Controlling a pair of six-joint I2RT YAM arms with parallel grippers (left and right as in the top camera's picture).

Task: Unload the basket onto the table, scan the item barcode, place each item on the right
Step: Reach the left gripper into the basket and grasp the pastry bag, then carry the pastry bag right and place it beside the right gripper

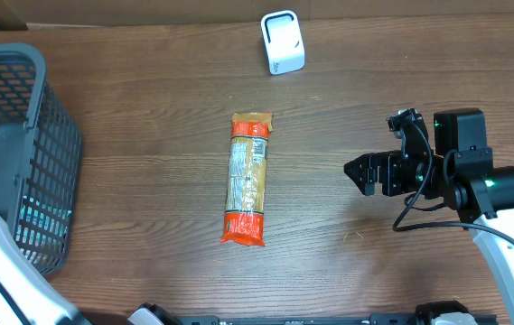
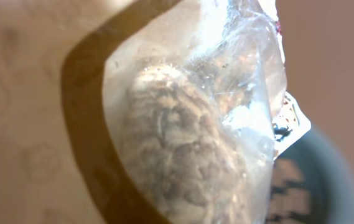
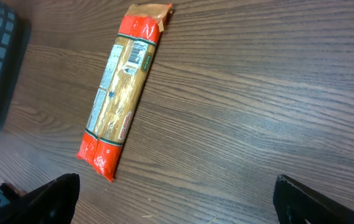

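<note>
1. A long clear packet of pasta with orange-red ends (image 1: 247, 179) is laid flat in the middle of the dark wooden tabletop (image 1: 148, 108); its length runs from the far edge toward the near edge; a pale printed label is turned upward.
2. A small white box-shaped scanner (image 1: 283, 41) is stood near the far edge, beyond the packet and well apart from it.
3. A grey plastic lattice basket (image 1: 53, 144) is set at the left edge.
4. The right claw (image 1: 356, 177) is held between the packet and the right edge, pointed toward the packet; its black fingers (image 3: 52, 198) are spread wide, with nothing between them.
5. A clear plastic bag of brownish lumps (image 2: 189, 137) fills the left wrist view and is seen over the basket at the left edge; the left claw is pinching the bag.
</note>
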